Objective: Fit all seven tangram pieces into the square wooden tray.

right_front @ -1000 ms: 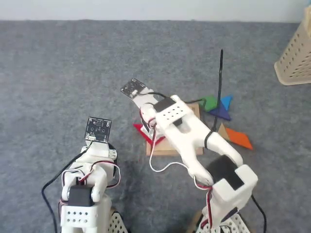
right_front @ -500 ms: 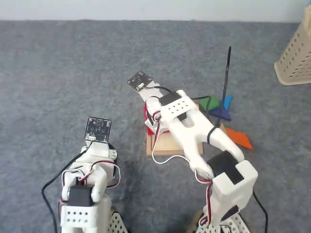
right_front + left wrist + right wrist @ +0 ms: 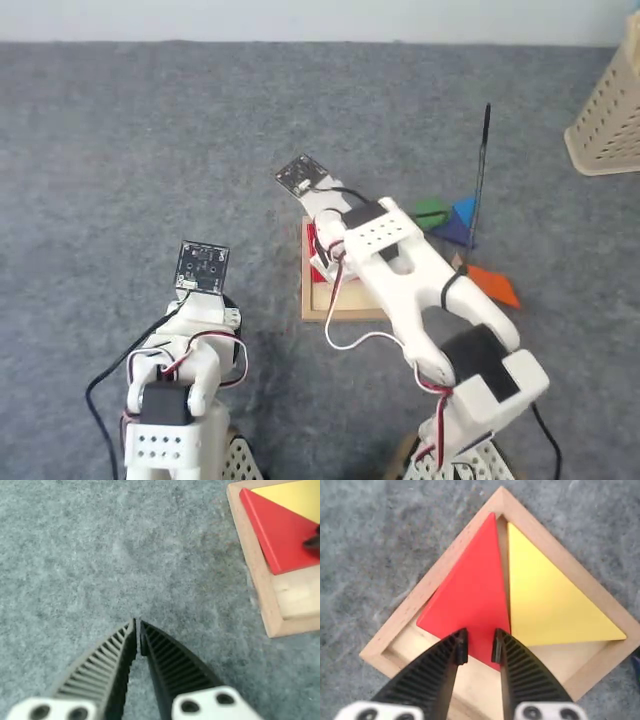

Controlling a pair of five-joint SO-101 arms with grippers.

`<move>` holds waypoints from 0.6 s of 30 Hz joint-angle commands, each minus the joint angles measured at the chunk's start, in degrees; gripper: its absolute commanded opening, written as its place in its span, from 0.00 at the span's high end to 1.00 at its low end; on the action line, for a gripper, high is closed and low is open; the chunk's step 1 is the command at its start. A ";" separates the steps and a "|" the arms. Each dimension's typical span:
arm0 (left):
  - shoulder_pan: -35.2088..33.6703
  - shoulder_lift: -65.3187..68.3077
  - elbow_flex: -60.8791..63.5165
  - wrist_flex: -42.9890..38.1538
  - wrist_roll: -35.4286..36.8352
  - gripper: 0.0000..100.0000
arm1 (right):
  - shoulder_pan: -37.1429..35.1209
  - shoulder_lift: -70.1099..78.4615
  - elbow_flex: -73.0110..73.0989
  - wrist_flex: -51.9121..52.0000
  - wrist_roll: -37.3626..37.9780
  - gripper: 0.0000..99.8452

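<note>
1. Square wooden tray [image 3: 432, 580]: we see the yellow triangle [image 3: 545, 600] seated inside and the red triangle partly on the rim, a gap between them.
2. Right gripper [image 3: 479, 647], above the red triangle's corner, is narrowly parted and empty. Left gripper [image 3: 137, 630], over the carpet [image 3: 75, 540], is clenched and empty.
3. Five pieces remain, we judge. The green piece [image 3: 432, 212], blue piece [image 3: 463, 210] and orange piece [image 3: 492, 284] lie beside the tray.

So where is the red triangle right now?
In the right wrist view the red triangle lies in the wooden tray, beside the yellow triangle, under the right gripper.

Much of the wooden tray [image 3: 307, 285] under the right arm [image 3: 400, 265], high view.
</note>
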 commanded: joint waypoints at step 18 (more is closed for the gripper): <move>-0.26 -0.18 -0.31 0.26 0.53 0.99 | 0.92 -1.98 3.43 -0.75 -0.70 0.90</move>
